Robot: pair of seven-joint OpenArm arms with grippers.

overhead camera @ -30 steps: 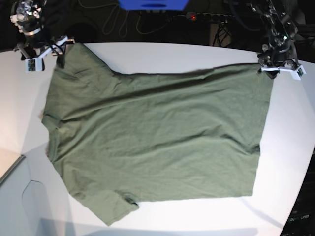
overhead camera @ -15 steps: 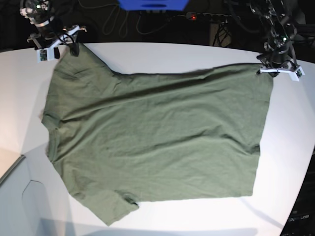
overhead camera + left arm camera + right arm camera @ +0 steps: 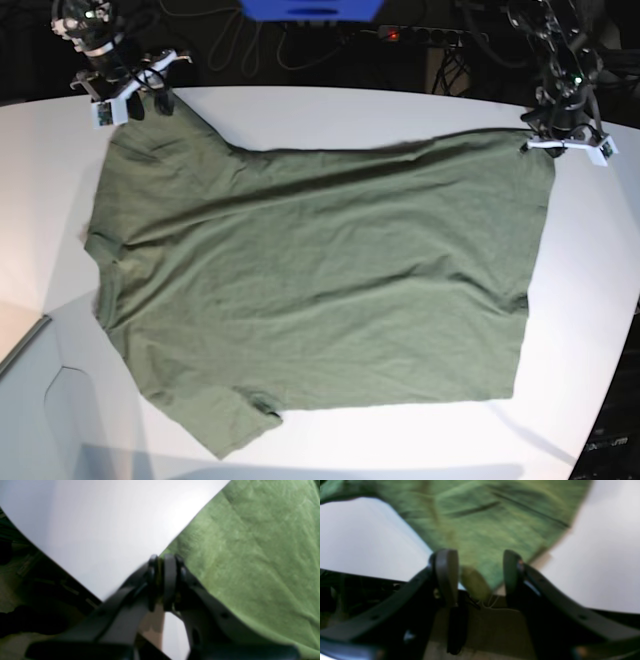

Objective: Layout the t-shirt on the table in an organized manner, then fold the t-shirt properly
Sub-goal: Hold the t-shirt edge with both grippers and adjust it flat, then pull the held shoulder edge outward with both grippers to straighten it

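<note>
On the white worktop (image 3: 330,108) the olive t-shirt (image 3: 320,270) lay spread nearly flat, its sleeves toward my right and its hem toward my left. My left tool (image 3: 163,563) sat at the far hem corner with its pads pressed together at the cloth's very edge (a sliver of green seemed caught between them, though the blur made that hard to confirm). My right tool (image 3: 476,576) hung over the far sleeve corner at the worktop's rim, jaws apart, with the tip of that sleeve lying between the fingers (image 3: 446,572) and touching neither, so far as I could tell.
</note>
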